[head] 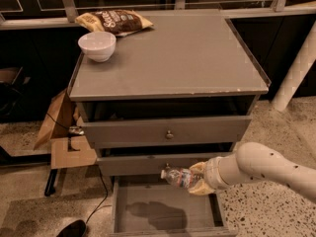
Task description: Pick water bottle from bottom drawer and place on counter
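The water bottle [178, 177] is a small clear bottle with a white cap pointing left. My gripper [197, 178] is shut on the water bottle and holds it sideways above the open bottom drawer [163, 214], level with the middle drawer's front. The bottom drawer is a plain grey box with only the bottle's shadow inside. The counter [182, 58] is the flat grey cabinet top well above the gripper. My white arm [266, 169] reaches in from the right.
A white bowl [97, 45] and a chip bag [114, 21] sit at the counter's back left. Two upper drawers [168, 131] with round knobs stand slightly open. Cardboard [61, 132] and a cable lie left of the cabinet. A white pole [294, 73] stands at the right.
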`<state>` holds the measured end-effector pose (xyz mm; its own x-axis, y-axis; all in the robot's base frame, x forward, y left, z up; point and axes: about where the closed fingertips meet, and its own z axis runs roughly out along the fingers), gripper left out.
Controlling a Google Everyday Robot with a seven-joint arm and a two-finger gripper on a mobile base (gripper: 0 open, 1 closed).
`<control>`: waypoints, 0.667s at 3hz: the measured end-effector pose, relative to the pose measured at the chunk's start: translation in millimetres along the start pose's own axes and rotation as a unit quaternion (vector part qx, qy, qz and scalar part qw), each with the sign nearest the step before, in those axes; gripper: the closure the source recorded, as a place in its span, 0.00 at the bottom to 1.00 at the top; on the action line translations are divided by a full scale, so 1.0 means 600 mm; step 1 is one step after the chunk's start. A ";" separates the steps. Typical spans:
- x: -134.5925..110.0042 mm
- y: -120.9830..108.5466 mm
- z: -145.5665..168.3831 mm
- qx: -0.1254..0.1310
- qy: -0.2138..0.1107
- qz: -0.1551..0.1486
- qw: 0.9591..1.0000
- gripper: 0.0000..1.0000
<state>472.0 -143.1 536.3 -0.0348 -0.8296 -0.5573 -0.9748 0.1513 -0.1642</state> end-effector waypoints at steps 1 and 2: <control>-0.028 -0.005 -0.028 -0.006 -0.001 -0.002 1.000 1.00; -0.097 -0.022 -0.107 -0.004 -0.007 0.008 1.000 1.00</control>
<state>473.0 -131.4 623.0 -0.0466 -0.8193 -0.5715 -0.9759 0.1595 -0.1490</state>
